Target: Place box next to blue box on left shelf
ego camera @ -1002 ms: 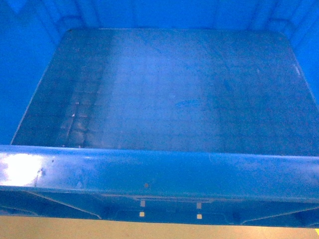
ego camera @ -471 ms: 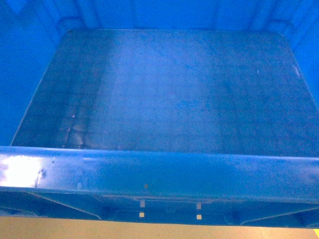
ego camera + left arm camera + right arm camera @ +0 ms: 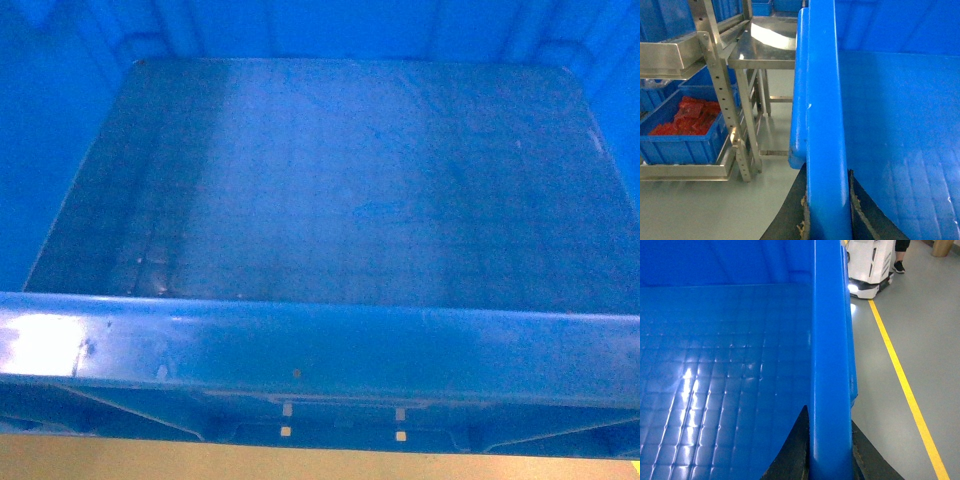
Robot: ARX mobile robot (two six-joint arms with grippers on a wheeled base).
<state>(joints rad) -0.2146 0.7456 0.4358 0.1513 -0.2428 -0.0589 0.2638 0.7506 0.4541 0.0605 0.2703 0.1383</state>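
Box: the blue box (image 3: 330,200) fills nearly the whole head view, open top up, grid-patterned floor bare, near rim (image 3: 320,350) across the bottom of the view.
Left gripper: the left gripper (image 3: 826,220) straddles the box's left wall, one dark finger (image 3: 790,210) outside, the other inside against the floor side; clamped on the rim.
Right gripper: the right gripper (image 3: 830,455) grips the box's right wall the same way, one finger on each face.
Left surroundings: a steel rack (image 3: 725,90) stands left of the box, well apart, holding a blue bin of red parts (image 3: 685,120); a steel table (image 3: 767,47) farther off.
Right surroundings: grey floor with a yellow line (image 3: 905,385); a white vehicle (image 3: 870,262) far right.
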